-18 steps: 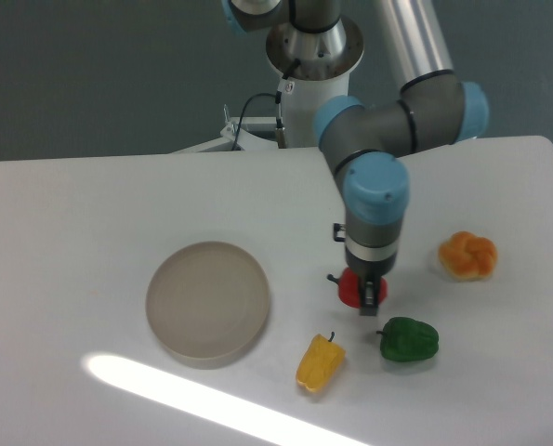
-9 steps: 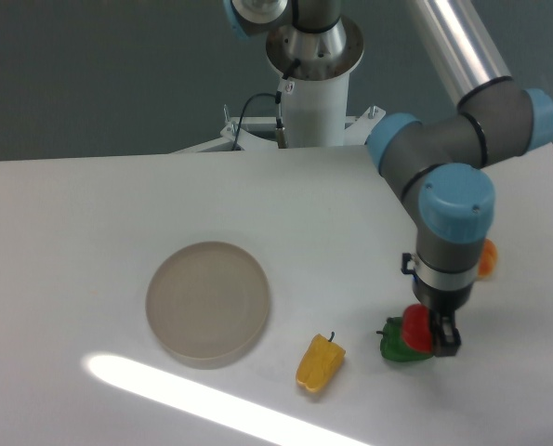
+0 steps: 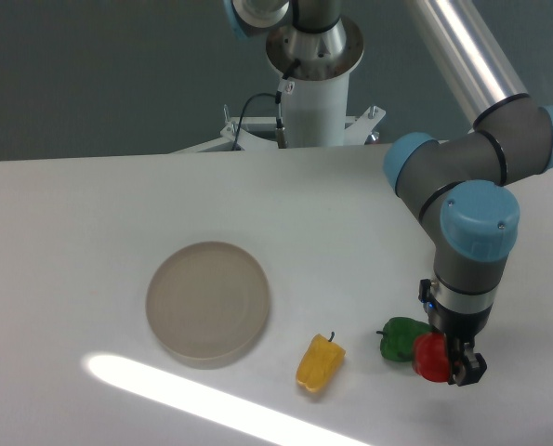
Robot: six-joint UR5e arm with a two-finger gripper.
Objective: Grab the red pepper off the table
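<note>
The small glossy red pepper [image 3: 431,358] sits between the fingers of my gripper [image 3: 451,362], which is shut on it at the front right of the white table [image 3: 72,214]. The pepper hangs just right of the green pepper [image 3: 401,338] and overlaps it in the view. I cannot tell how high the red pepper is above the tabletop. The arm's wrist [image 3: 476,232] rises above the gripper and hides what lies behind it.
A round beige plate [image 3: 208,301] lies left of centre. An elongated yellow pepper [image 3: 320,361] lies in front, left of the green pepper. The robot base [image 3: 311,84] stands at the table's far edge. A bright streak of light crosses the front left.
The gripper has carried the red pepper from the middle of the table to the right and toward the front, past the green pepper. The orange item at the right is now hidden behind the arm.
</note>
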